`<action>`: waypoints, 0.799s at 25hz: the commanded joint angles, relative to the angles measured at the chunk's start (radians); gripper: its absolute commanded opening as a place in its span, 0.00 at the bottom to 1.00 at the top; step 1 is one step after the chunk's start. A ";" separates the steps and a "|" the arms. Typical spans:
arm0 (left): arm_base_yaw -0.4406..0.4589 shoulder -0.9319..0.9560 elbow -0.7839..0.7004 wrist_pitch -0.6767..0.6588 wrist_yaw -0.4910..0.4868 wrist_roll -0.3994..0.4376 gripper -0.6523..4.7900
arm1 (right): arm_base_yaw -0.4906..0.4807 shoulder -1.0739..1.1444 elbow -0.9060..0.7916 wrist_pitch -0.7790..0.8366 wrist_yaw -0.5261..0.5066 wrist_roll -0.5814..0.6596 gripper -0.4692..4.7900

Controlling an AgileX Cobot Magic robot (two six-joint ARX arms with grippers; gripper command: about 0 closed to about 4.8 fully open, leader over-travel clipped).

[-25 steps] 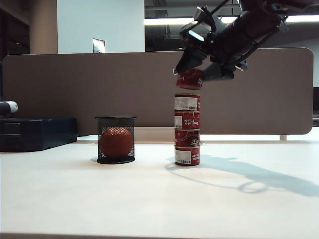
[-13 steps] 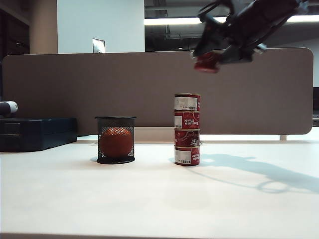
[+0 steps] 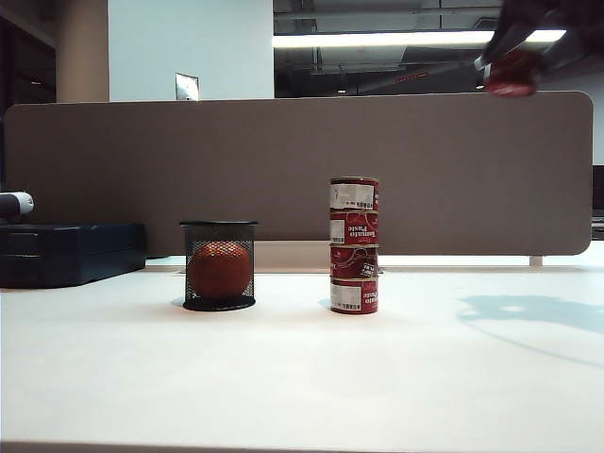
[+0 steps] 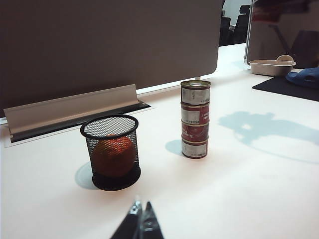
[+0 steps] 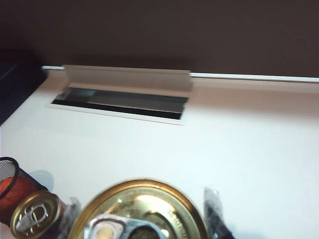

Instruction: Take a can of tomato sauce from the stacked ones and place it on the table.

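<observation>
1. The can of tomato sauce (image 3: 512,74) hangs high in the upper right of the exterior view, a blurred red shape clamped in the right pincer (image 3: 510,68), level with the top edge of the brown-grey divider panel (image 3: 283,170) and well clear of the counter (image 3: 283,377). The stacked ones (image 3: 354,244) stand as a four-can column near the middle of the counter, well apart from the held can. To their left sits a black mesh cup (image 3: 219,265) with an orange-red ball (image 3: 219,270) inside. The arm's shadow (image 3: 528,316) lies on the counter at the right.

2. In the left wrist view, the left pincer (image 4: 141,219) shows only its tips, which sit pressed together, closed on nothing, above bare counter (image 4: 239,189). Beyond it stand the mesh cup (image 4: 110,152) and the stacked ones (image 4: 195,119), near each other but not touching.

3. In the right wrist view, the can of tomato sauce (image 5: 142,211) fills the near edge, its gold lid facing the camera, with the right pincer's dark fingers (image 5: 213,204) on either side of it. Far below are the top of the stacked ones (image 5: 36,214) and the mesh cup (image 5: 10,186).
</observation>
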 commanded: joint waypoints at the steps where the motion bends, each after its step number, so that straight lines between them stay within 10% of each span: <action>1: 0.002 0.001 0.003 0.013 -0.002 -0.003 0.11 | -0.031 -0.072 0.004 -0.105 -0.003 -0.002 0.46; 20: 0.002 0.001 0.003 0.013 -0.002 -0.004 0.11 | -0.054 -0.492 -0.430 -0.157 0.087 -0.029 0.44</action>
